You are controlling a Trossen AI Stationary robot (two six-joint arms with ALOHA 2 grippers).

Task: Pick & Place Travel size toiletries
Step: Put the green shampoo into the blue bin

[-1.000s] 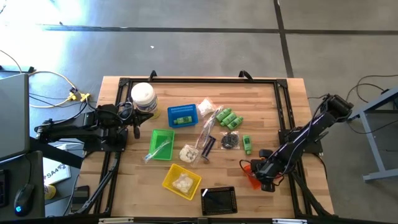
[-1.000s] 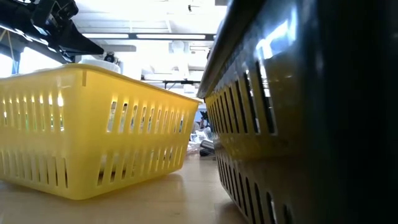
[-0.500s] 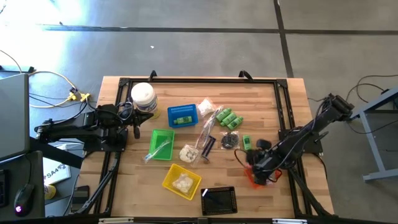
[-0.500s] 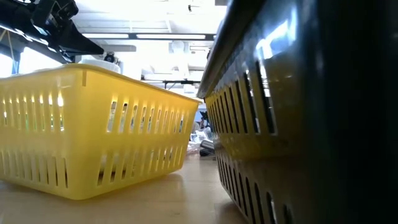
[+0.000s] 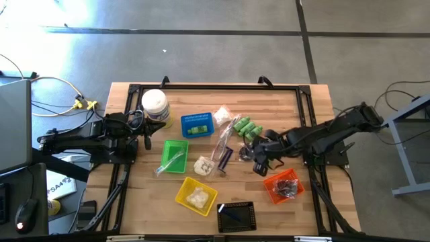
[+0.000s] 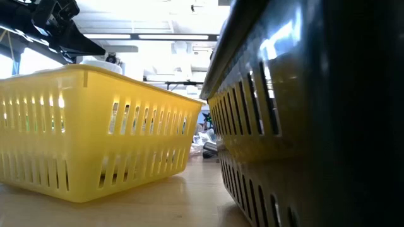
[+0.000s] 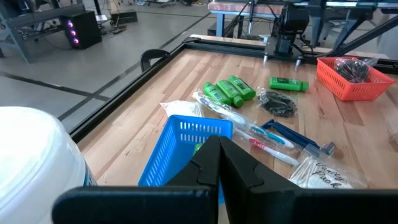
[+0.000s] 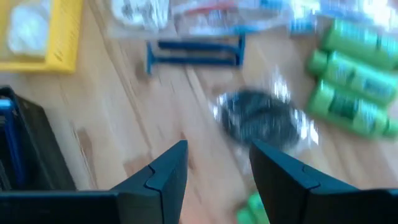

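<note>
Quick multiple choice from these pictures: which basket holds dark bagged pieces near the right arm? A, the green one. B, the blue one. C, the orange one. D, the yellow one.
C: in the high view the orange basket just below the right pincer holds a clump of dark pieces; the left wrist view shows the same.

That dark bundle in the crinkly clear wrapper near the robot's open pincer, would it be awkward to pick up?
Probably a little. The dark bundle sits in shiny clear film, so it may slip or crumple between the right pincer fingers. It looks soft, flat and light, so it should not roll, unlike the green bottles beside it.
</note>
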